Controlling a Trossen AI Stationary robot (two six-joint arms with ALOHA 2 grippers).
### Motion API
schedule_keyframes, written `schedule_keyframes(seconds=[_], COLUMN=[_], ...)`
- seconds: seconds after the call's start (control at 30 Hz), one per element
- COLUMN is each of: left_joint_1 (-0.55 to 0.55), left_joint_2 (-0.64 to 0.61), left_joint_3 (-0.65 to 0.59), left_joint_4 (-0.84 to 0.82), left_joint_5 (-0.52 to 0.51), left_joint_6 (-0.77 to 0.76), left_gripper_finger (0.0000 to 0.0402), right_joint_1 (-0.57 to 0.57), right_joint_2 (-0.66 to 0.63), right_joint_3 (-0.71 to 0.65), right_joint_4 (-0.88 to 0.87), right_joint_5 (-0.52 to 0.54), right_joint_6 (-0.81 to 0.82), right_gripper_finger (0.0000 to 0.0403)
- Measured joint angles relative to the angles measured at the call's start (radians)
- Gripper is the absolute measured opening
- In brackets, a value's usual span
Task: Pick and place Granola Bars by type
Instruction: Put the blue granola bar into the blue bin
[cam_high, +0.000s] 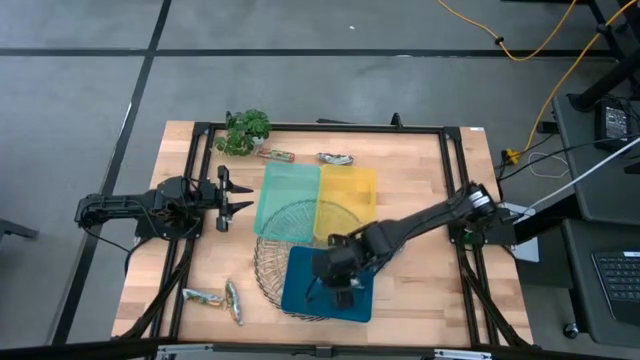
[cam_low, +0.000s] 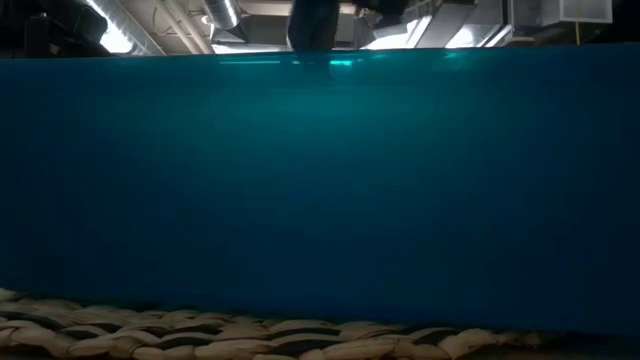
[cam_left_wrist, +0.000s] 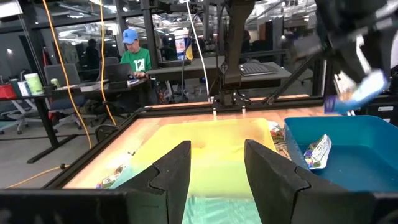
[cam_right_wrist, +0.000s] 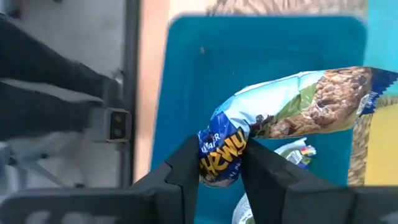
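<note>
Two dark fingers of the right gripper (cam_right_wrist: 219, 163) pinch one end of a blue granola bar (cam_right_wrist: 292, 112), right above the blue tray (cam_right_wrist: 186, 93). Its wrapper looks light, soft and crinkly, and likely slippery, so a squeeze on the flat end seems best. From the pinched end, the bar's long side sticks out sideways over the tray. Another bar (cam_left_wrist: 316, 151) already lies in the tray. Beside the green tray (cam_high: 285, 190), the left gripper (cam_high: 236, 194) waits with its fingers spread.

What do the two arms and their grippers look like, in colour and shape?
Both arms are dark, nearly black, and built of jointed segments. The left gripper and the right gripper each have two dark, wedge-shaped fingers. No markings show on them.
</note>
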Motion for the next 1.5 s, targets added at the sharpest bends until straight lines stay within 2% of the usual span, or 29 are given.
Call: schedule_keyframes(seconds=[0.37, 0.77, 1.27, 1.5], left_joint_1=[0.0, 0.0, 0.0, 0.0], left_joint_2=[0.0, 0.0, 0.0, 0.0], left_joint_3=[0.0, 0.0, 0.0, 0.0], left_joint_4=[0.0, 0.0, 0.0, 0.0], left_joint_5=[0.0, 0.0, 0.0, 0.0], left_joint_6=[0.0, 0.0, 0.0, 0.0], left_gripper_finger=[0.0143, 0.0143, 0.0143, 0.0143], right_joint_1=[0.011, 0.01, -0.003, -0.006], right_joint_2=[0.156, 0.24, 0.266, 0.264], right_joint_3=[-0.001, -0.001, -0.002, -0.002], right_joint_4=[0.0, 0.005, 0.02, 0.014], right_joint_5=[-0.029, -0.015, 0.005, -0.041], right_joint_6=[-0.085, -0.151, -0.146, -0.113], right_gripper_finger=[0.0111, 0.0111, 0.0111, 0.0111])
